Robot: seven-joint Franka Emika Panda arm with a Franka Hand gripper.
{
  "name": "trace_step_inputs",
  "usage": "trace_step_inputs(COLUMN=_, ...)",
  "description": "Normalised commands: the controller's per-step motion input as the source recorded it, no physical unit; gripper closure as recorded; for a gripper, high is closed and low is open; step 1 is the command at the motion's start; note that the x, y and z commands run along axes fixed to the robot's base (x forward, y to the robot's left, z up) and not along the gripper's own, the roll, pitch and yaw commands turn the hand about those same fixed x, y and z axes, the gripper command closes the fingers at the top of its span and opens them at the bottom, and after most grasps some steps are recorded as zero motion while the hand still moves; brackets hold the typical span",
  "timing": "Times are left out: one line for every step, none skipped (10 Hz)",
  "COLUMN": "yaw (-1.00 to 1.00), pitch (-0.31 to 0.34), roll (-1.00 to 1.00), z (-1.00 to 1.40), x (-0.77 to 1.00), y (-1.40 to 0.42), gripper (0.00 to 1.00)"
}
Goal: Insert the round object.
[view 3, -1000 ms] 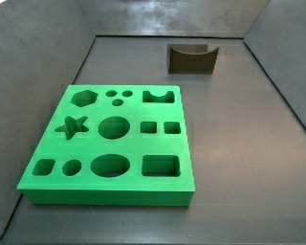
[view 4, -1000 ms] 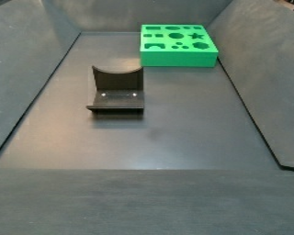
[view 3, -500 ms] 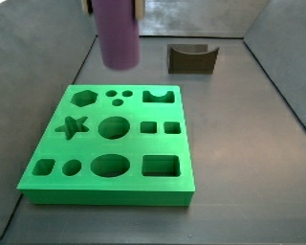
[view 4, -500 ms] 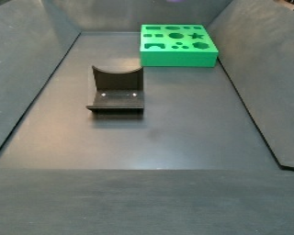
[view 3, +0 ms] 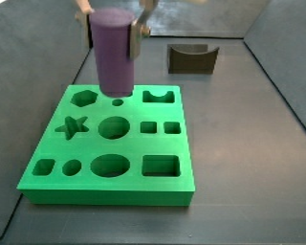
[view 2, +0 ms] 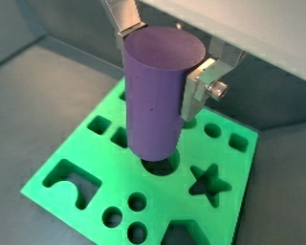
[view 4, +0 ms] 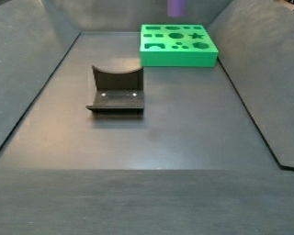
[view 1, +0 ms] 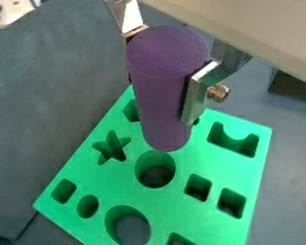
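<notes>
The gripper [view 1: 168, 59] hangs above the green board [view 1: 79, 167], its fingers [view 1: 201, 91] pinching the cylinder [view 1: 163, 86] near its upper end. The grip sits high, I think, so that the whole lower length stays free to go down into a hole without the flat silver plates meeting the board. The cylinder stands upright, its lower end clear of the board; nothing is seated yet.

In both wrist views its base hovers close over a round hole [view 1: 155, 174] in the middle of the board, which looks like the matching socket, though whether the two are squarely lined up I cannot say. In a side view the cylinder [view 3: 114, 53] stands over the far part of the board [view 3: 41, 139], and in a side view from the opposite end only its purple foot [view 4: 178, 7] shows at the picture's upper edge, above the board [view 4: 211, 58].

The cylinder is matte purple, smooth, with a flat top and straight sides. The board is a thick bright-green slab, dull in finish, cut with a star, a hexagon, squares, small round holes and a notched opening.

Well apart from the board, the dark fixture [view 4: 115, 91] stands on the grey table [view 4: 150, 156], an L-shaped piece with a curved cut in its upright. It is left unused.
</notes>
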Motion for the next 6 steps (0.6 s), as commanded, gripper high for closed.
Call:
trace_step_inputs(yaw=-0.28, pitch=0.217, roll=-0.16, z=-0.57, x=-0.09, y=0.0, gripper=1.0)
trace_step_inputs(yaw=0.0, pitch=0.0, roll=-0.26, z=-0.4, x=-0.01, y=0.08, gripper=1.0)
trace_step_inputs(yaw=0.17, pitch=0.0, roll=-0.39, z=-0.36, x=-0.08, y=0.0, gripper=1.0)
trace_step_inputs(yaw=0.32, pitch=0.01, roll=-0.41, z=-0.31, x=-0.07, y=0.0, gripper=1.0)
trace_step_inputs(yaw=0.27, pitch=0.0, roll=-0.38, z=-0.36, x=-0.08, y=0.04, gripper=1.0)
trace_step_inputs(yaw=0.22, pitch=-0.011, roll=-0.41, z=-0.29, x=-0.16, y=0.0, gripper=1.0)
